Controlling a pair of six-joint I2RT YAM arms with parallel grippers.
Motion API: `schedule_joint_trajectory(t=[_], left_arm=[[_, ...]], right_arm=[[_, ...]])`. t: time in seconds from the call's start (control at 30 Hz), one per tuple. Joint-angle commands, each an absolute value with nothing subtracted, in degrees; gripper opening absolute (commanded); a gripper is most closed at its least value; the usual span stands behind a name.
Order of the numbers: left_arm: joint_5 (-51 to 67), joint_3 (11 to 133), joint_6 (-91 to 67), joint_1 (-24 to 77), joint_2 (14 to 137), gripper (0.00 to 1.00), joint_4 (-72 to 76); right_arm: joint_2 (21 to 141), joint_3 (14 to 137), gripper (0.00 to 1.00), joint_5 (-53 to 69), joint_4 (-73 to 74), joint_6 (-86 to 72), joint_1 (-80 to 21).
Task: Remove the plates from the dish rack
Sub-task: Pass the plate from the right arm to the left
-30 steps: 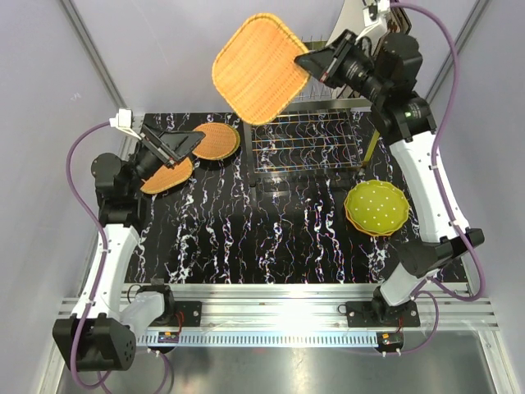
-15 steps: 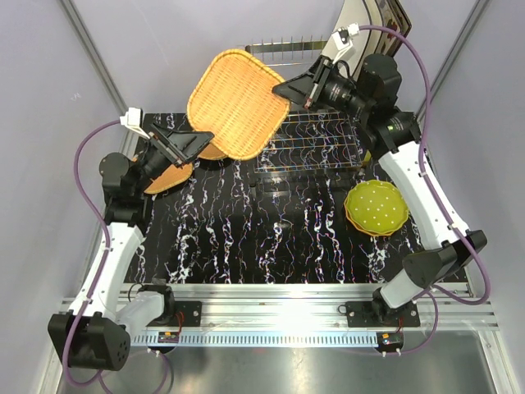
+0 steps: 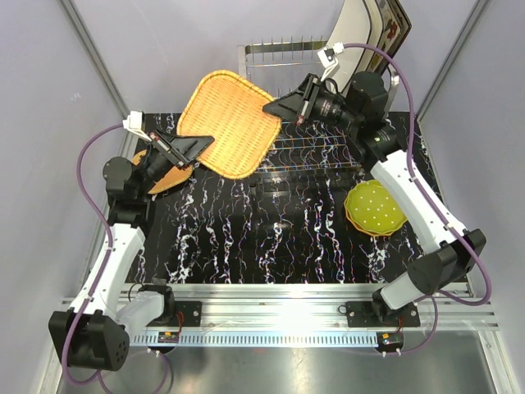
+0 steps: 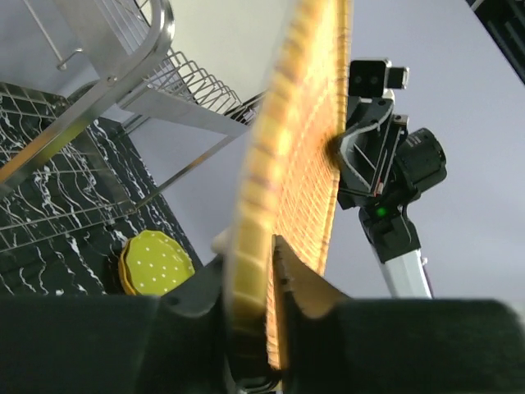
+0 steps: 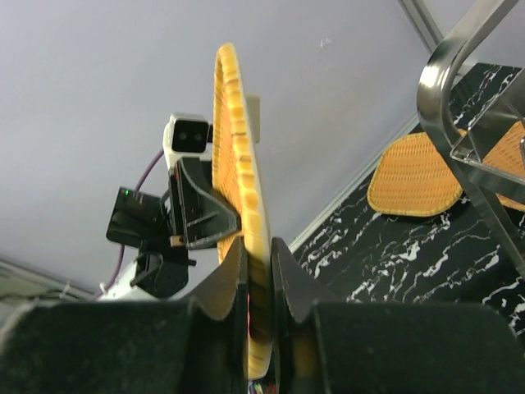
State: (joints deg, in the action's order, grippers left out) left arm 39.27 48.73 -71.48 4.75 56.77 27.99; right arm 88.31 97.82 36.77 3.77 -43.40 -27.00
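A large squarish orange woven plate hangs in the air left of the dish rack, tilted on edge. My right gripper is shut on its right rim, the rim pinched between the jaws. My left gripper grips the opposite lower-left rim, its jaws closed on the woven edge. Cream square plates and a dark patterned one stand in the rack's top tier at the back right.
A lime-green dotted plate lies on the black marbled table to the right. Orange woven plates lie at the left under my left arm. Grey walls close in the back and sides.
My right arm brought the woven plate down and to the left, off the rack's top. My left gripper stayed at the same height and closed from wide open onto its edge.
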Motion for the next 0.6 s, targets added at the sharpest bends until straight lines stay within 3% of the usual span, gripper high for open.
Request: schedule_joint_trajectory(t=[0.0,0.03,0.17,0.27,0.3,0.4,0.43,0.53,0.57], left_arm=[[38.76,47.99,-71.28,5.10,55.20,0.13,32.61],[38.50,47.55,-71.19,5.10,54.67,0.01,32.00],[37.53,46.15,-69.87,5.01,52.92,0.00,30.15],[37.27,44.92,-69.52,4.92,51.95,0.00,29.80],[37.18,44.65,-69.43,4.83,51.33,0.00,29.79],[36.92,43.07,-69.87,3.87,49.58,0.00,29.88],[37.00,41.94,-70.13,3.43,49.05,0.00,30.67],[36.91,39.39,-71.71,0.45,46.94,0.00,32.42],[37.00,38.94,-72.07,0.09,46.41,0.00,32.69]], right_arm=[[84.38,97.39,0.00,37.71,-3.87,-43.86,-27.60],[84.20,97.12,0.00,37.62,-3.95,-43.60,-27.60],[83.58,94.58,0.00,38.05,-5.53,-42.45,-27.68],[82.53,92.12,0.23,39.11,-7.11,-41.22,-27.60],[82.18,91.33,0.39,39.72,-7.82,-40.18,-27.60],[80.95,88.95,0.64,40.51,-8.44,-37.55,-27.51],[80.25,88.42,0.81,41.47,-8.35,-36.40,-27.51],[78.76,85.88,0.99,42.01,-7.65,-32.97,-27.51],[78.49,85.26,1.00,42.19,-7.56,-32.00,-27.51]])
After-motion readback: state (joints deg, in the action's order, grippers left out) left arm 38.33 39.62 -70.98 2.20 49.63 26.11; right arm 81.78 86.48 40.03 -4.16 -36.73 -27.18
